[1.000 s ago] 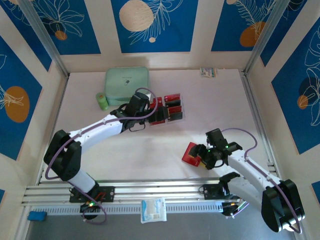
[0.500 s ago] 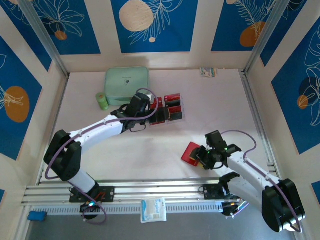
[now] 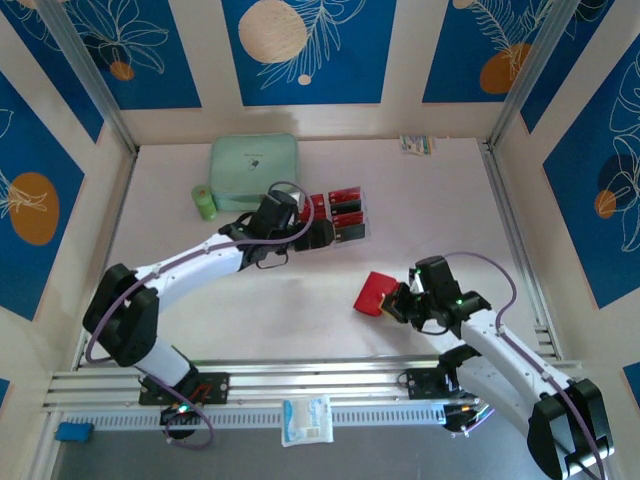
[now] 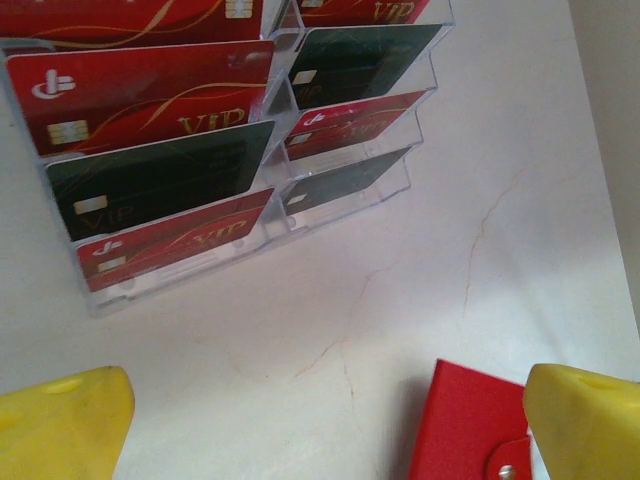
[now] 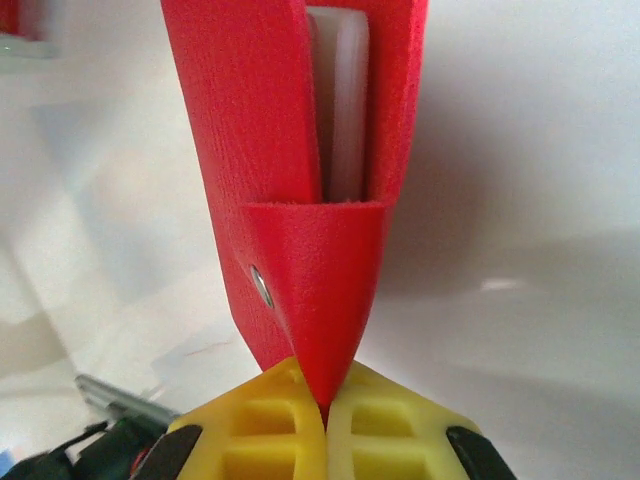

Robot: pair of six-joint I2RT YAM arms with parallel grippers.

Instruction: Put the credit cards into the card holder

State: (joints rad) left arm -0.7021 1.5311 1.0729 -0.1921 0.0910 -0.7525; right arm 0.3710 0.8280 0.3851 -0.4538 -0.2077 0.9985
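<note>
The credit cards (image 4: 160,150), red and dark ones marked VIP, stand in the slots of a clear tiered rack (image 3: 345,213). My left gripper (image 3: 316,233) hovers just in front of that rack, open wide, with bare table and a corner of the card holder between its yellow fingertips (image 4: 60,430). The card holder (image 3: 374,293), a small red wallet, is raised on edge over the table. Its snap tab is pinched in my right gripper (image 5: 325,415), which is shut on it. Pale sleeves (image 5: 340,110) show between the wallet's red covers. A corner of the card holder (image 4: 465,425) lies near my left gripper (image 4: 325,440).
A mint-green zip case (image 3: 253,170) and a small green roll (image 3: 204,202) sit at the back left. A small packet (image 3: 417,144) lies by the back wall. Metal rails (image 3: 300,385) run along the near edge, with a white pouch (image 3: 306,420) on them.
My right gripper has closed on the card holder's tab and tipped the wallet up, shifting it slightly left and away. The left gripper has drawn back a little, uncovering more of the rack.
</note>
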